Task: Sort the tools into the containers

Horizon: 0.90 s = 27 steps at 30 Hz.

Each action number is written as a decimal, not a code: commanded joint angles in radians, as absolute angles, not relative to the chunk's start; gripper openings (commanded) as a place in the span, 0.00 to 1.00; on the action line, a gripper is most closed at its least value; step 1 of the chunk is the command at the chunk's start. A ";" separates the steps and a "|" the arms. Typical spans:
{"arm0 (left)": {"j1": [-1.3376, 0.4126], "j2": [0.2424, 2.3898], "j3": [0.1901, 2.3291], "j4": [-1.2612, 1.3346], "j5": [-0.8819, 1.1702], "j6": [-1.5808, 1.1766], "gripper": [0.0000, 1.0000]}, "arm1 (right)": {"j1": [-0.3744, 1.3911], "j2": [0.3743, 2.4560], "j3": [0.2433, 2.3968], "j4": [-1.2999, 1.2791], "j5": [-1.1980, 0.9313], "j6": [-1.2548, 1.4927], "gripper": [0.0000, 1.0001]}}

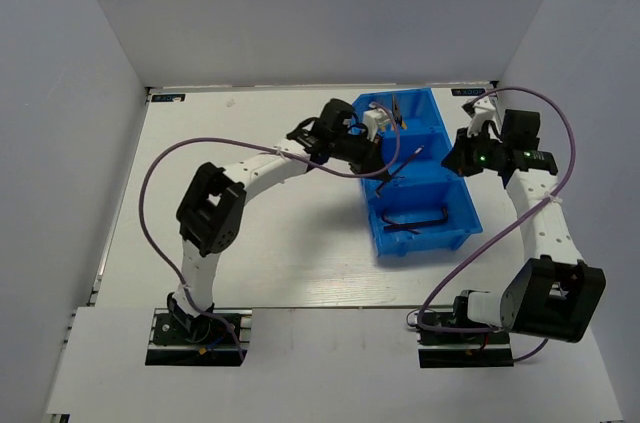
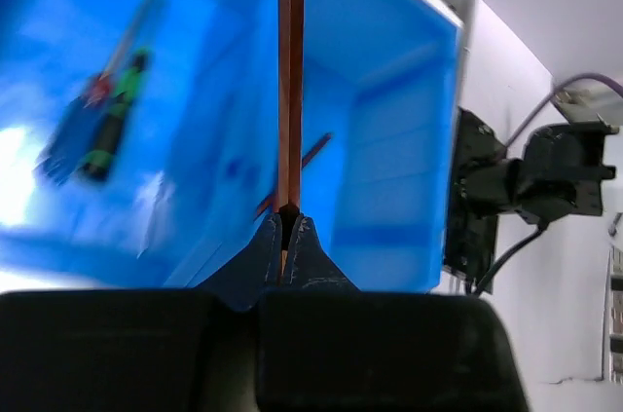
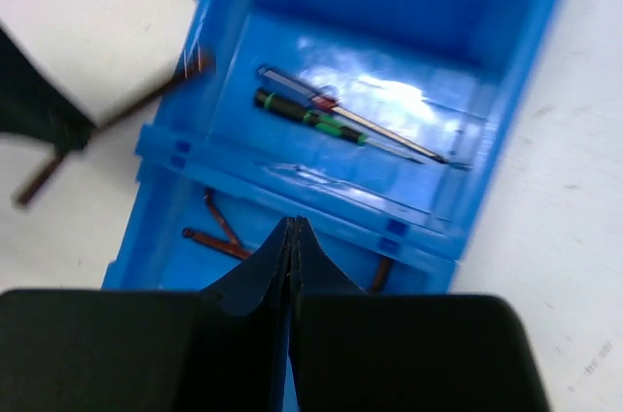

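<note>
Our left gripper [image 2: 289,225] has its fingers pinched tight on a thin hex key [image 2: 290,71], which runs straight out from the fingertips over the blue bin [image 2: 399,130]. To the left of those fingers, two screwdrivers [image 2: 97,120] lie side by side in one compartment. A second hex key [image 2: 310,154] lies in the compartment just beyond the tips. Our right gripper [image 3: 292,237] hangs over the bin, fingers pressed together on nothing. The screwdrivers lie ahead of its tips, and more hex keys [image 3: 216,232] just to their left.
</note>
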<state>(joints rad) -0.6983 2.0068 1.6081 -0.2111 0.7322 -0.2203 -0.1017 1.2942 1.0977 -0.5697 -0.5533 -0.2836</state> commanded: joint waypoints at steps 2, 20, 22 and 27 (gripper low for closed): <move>-0.761 2.072 1.732 -0.198 0.836 -0.180 0.00 | -0.158 1.246 1.094 -0.460 -0.471 -0.183 0.00; -0.830 2.109 1.801 -0.388 0.739 -0.078 0.59 | -0.216 1.272 1.094 -0.489 -0.577 -0.190 0.31; -0.830 2.094 1.828 -0.397 0.727 -0.078 0.60 | -0.213 1.269 1.098 -0.505 -0.594 -0.209 0.34; -0.821 1.905 1.743 -0.397 0.597 -0.113 0.77 | -0.210 1.262 1.120 -0.587 -0.663 -0.239 0.53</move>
<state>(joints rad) -0.8295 2.1113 1.7752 -0.3939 0.6811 -0.1059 -0.2092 1.2667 1.0958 -0.5343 -0.5941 -0.2070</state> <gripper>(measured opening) 0.728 0.513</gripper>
